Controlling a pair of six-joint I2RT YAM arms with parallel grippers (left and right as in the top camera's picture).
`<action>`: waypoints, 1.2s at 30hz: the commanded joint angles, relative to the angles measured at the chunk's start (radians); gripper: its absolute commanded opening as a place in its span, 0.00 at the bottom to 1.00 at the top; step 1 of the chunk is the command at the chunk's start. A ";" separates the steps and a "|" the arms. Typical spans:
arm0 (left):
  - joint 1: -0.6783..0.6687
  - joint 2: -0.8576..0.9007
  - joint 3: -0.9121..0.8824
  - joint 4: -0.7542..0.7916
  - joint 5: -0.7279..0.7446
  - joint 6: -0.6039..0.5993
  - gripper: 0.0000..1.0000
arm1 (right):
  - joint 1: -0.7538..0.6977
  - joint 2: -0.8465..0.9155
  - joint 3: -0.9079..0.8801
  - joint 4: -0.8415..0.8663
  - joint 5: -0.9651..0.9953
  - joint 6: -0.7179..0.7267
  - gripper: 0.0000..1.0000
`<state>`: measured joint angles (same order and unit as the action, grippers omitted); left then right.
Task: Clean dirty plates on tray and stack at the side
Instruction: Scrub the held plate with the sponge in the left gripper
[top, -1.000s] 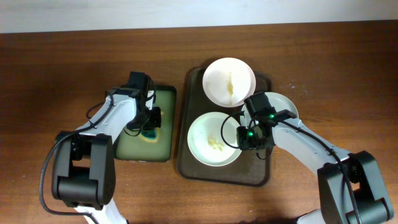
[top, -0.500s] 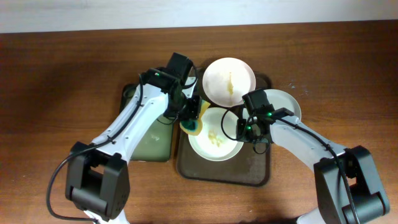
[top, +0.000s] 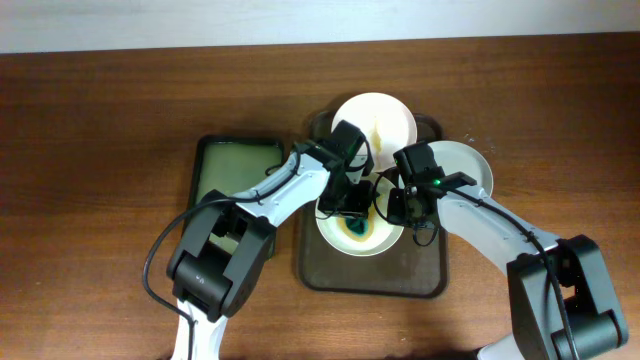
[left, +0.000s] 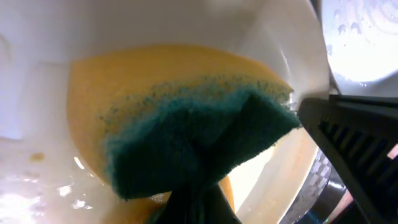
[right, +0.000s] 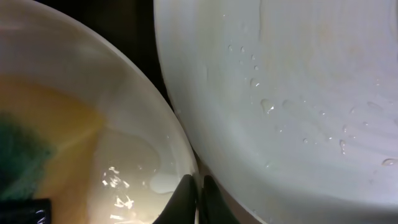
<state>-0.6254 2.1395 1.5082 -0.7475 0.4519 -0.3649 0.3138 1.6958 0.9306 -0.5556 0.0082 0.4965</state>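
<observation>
overhead: the dark brown tray sits mid-counter, with a green-lined tray just to its left. three white plates are noted. the far plate lies at the tray's far end and shows a yellowish streak in its middle. the middle plate sits in the tray's centre. the right plate overlaps the tray's right rim, close beside the middle plate.

the left end effector is inside the middle plate, pinching a sponge that touches the plate floor. left wrist: the sponge, teal over yellow, is pressed against the wet white surface.

the right end effector is at the middle plate's right edge. right wrist: its fingers are closed on that plate's rim, one on each side. the right plate lies alongside, carrying water droplets.
</observation>
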 joint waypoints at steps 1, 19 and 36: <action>0.049 0.041 0.074 -0.163 -0.303 0.050 0.00 | 0.006 0.016 0.005 -0.019 -0.061 0.004 0.04; -0.079 0.075 0.129 -0.124 0.076 -0.008 0.00 | 0.006 0.016 0.018 0.036 -0.091 -0.071 0.04; 0.058 -0.008 0.431 -0.524 -0.567 -0.025 0.00 | 0.006 0.016 0.018 0.029 -0.090 -0.071 0.04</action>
<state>-0.6483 2.2047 1.8793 -1.2617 -0.2909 -0.4385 0.3149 1.7050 0.9371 -0.5217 -0.0944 0.4362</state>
